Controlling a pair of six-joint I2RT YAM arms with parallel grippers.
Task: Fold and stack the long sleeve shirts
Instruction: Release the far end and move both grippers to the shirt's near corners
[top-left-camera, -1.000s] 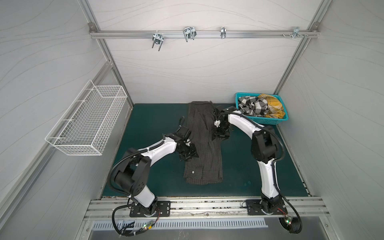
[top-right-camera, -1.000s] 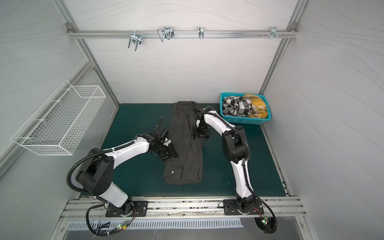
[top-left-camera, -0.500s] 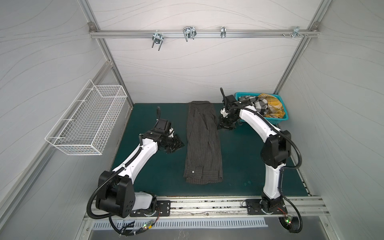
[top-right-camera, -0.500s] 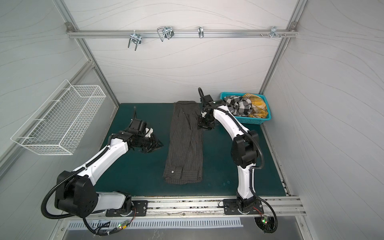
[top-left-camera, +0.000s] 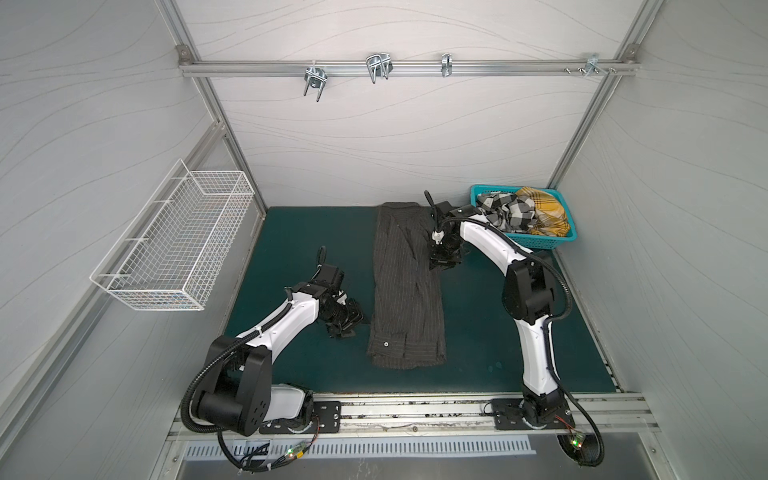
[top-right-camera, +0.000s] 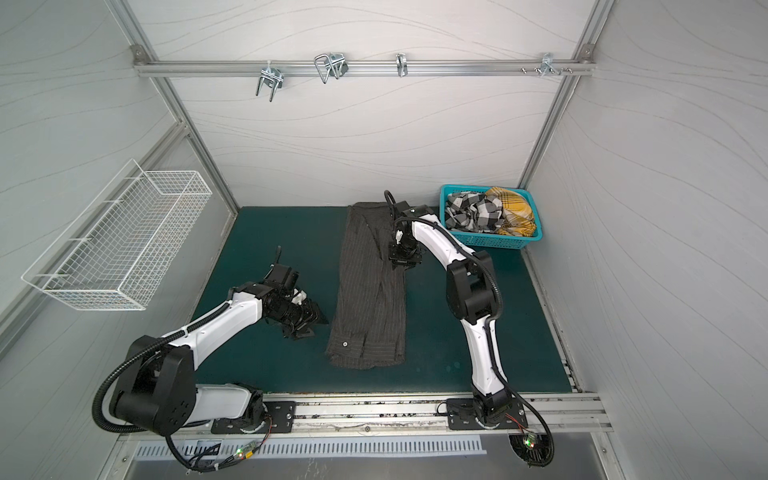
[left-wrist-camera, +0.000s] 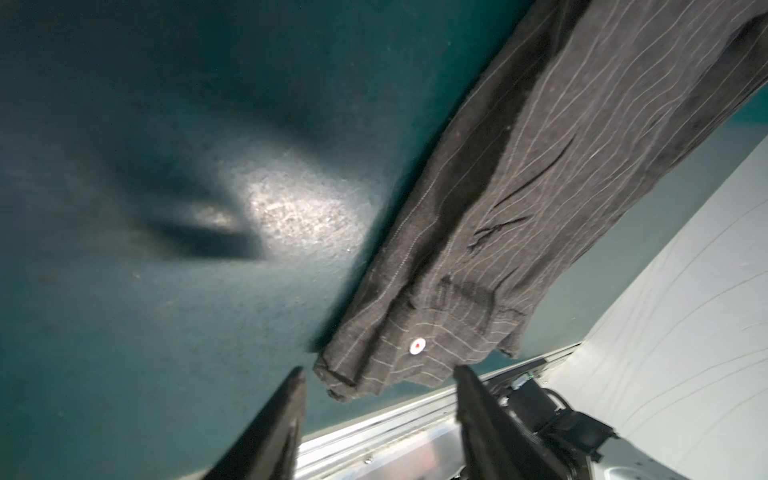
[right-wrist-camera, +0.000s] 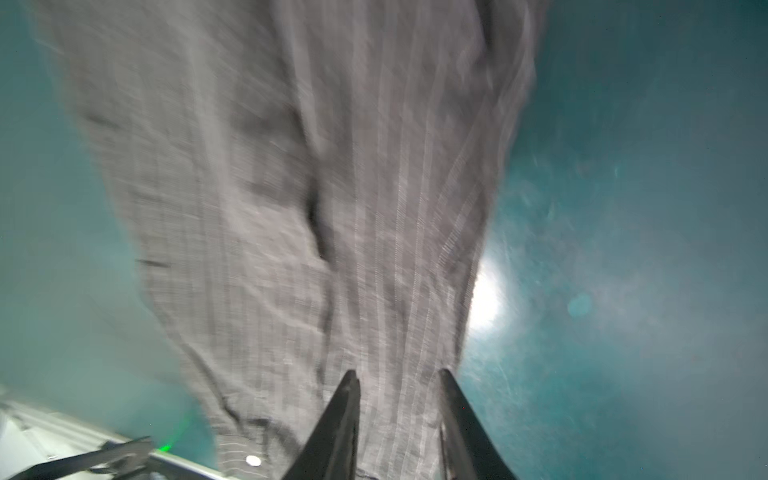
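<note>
we see the dark pinstriped shirt (top-left-camera: 405, 291) lying folded into a long narrow strip mid-frame on the green mat (top-left-camera: 299, 249), a white button (top-left-camera: 386, 343) near its lower end. our left gripper (left-wrist-camera: 378, 372) gapes wide and empty just beside that end; our right gripper (right-wrist-camera: 397, 374) is partly parted over the strip's upper right edge, contact unclear.

Matt pinstriped cloth shirt (top-left-camera: 405, 286), grainy green mat (top-left-camera: 291, 232), plastic basket (top-left-camera: 536, 243)

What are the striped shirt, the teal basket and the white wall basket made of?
Shirt: soft matte woven cloth, it wrinkles; fibre unclear. Teal basket: likely plastic, perforated moulded walls. White basket: thin wire grid, seemingly coated metal.
</note>
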